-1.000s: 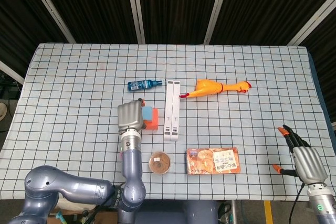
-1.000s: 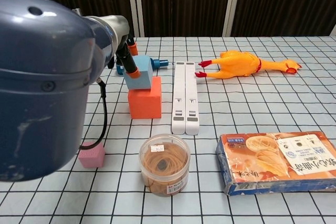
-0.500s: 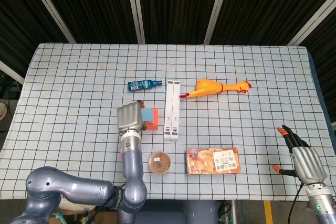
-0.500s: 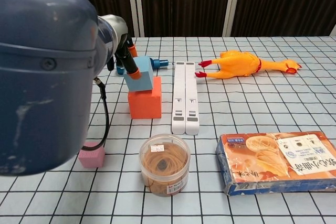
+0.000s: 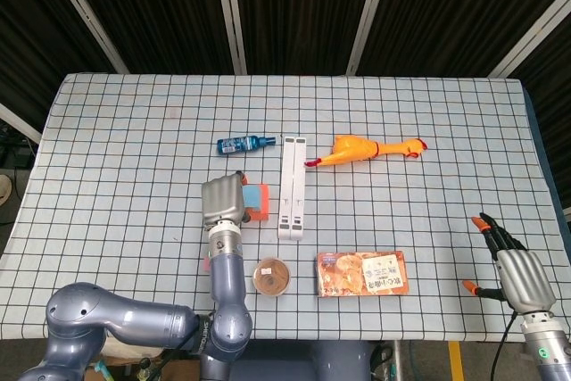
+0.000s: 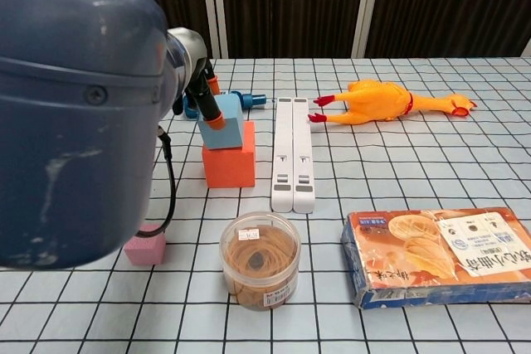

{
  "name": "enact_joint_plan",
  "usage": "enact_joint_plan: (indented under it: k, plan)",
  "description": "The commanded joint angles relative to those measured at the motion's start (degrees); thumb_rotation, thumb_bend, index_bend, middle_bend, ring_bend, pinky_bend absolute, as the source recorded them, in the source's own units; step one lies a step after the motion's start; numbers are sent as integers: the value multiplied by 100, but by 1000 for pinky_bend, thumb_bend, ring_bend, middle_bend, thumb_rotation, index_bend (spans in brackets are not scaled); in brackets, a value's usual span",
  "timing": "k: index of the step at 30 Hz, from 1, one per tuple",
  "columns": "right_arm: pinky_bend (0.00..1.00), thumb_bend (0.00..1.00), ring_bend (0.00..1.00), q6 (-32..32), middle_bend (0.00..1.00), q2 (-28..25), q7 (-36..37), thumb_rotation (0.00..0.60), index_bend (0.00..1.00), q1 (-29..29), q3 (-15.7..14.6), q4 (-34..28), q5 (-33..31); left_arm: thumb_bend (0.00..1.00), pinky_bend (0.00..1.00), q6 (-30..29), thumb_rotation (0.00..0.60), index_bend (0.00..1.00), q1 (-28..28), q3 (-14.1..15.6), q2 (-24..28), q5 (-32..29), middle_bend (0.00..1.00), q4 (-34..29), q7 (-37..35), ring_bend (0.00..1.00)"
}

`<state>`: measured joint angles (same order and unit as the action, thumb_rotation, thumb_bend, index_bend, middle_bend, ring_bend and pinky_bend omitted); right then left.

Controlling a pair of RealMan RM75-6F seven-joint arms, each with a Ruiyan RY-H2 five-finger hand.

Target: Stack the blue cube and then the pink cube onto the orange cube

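Clutter surrounds the stack: a white slatted bar (image 6: 292, 153) lies just right of the orange cube (image 6: 229, 163), a rubber chicken (image 6: 386, 103) sprawls farther right, and a small blue bottle (image 5: 246, 143) lies at the far side, half hidden behind the arm in the chest view. Nearer, a clear round tub (image 6: 260, 259) holds what look like rubber bands, and a printed food packet (image 6: 436, 253) lies to its right on the checked bench (image 5: 125, 149).

The blue cube (image 6: 222, 111) sits on the orange cube, with the left robot hand (image 5: 222, 200) over it; orange-tipped fingers (image 6: 217, 118) touch its face, though whether they grip it is hard to tell. The pink cube (image 6: 146, 247) rests on the bench at near left, partly cut off by the arm's bulk. The right robot hand (image 5: 519, 275) hovers at the near right edge, fingers spread, holding nothing.
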<state>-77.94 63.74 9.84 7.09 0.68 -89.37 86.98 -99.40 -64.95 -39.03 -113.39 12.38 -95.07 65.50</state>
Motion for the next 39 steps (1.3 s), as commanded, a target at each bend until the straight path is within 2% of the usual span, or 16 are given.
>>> enact_joint_plan:
  k: [1,29,39]
  plan:
    - [289,56,163,7,58,4,-6,600,88,5,-1,1,2,356,786,-26,600,412,-3,-25,12,-13,854,3,11,728]
    - [289,56,163,44,57,11,-29,600,88,18,-13,7,-12,342,786,125,600,383,-5,0,-8,50,854,125,-92,728]
    - [289,56,163,77,57,10,-26,600,88,29,-21,7,-20,317,787,131,600,300,-5,16,15,50,853,110,-59,728]
